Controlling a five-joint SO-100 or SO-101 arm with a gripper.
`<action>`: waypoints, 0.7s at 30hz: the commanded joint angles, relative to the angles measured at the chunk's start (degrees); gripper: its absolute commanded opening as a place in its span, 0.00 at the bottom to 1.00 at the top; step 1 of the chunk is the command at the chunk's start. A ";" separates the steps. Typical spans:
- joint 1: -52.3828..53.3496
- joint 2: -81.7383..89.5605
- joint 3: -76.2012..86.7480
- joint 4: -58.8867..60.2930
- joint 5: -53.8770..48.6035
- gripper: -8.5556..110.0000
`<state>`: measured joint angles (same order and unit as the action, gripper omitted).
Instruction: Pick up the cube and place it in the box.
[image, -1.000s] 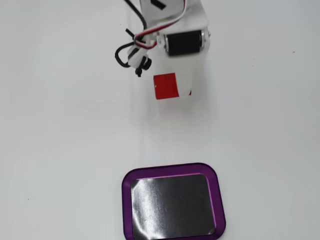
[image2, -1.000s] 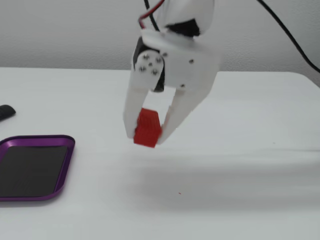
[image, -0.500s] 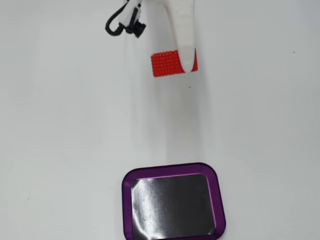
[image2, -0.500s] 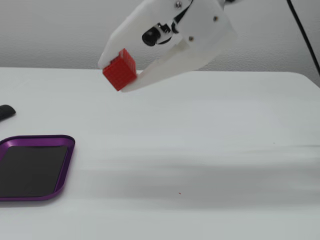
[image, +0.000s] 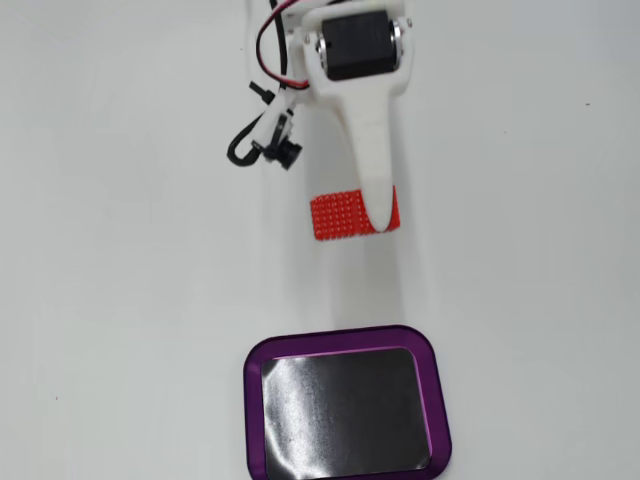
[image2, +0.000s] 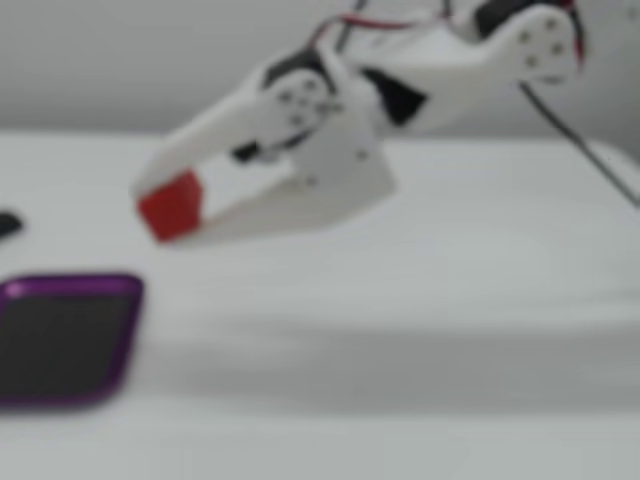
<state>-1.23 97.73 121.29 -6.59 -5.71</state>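
The cube (image: 340, 215) is a bright red bumpy block. It sits between the white fingers of my gripper (image: 380, 218), which is shut on it. In a fixed view from the side, blurred, the cube (image2: 170, 207) hangs clear above the table at the tips of the gripper (image2: 172, 212). The box (image: 345, 473), a purple-rimmed tray with a glossy black floor, lies below the gripper in a fixed view from above, apart from the cube. In the side view the box (image2: 125, 340) lies at the lower left, lower than the cube and a little to its left.
Black and red cables (image: 265, 120) hang beside the arm's white body (image: 355, 50). A small dark object (image2: 6, 224) sits at the left edge in a fixed view. The table is white.
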 joint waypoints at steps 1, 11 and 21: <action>0.00 -7.47 -10.90 -1.32 0.26 0.07; 0.00 -26.10 -32.26 7.56 0.35 0.07; 0.00 -33.22 -47.29 21.88 0.26 0.07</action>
<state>-1.05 63.90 78.05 13.36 -5.71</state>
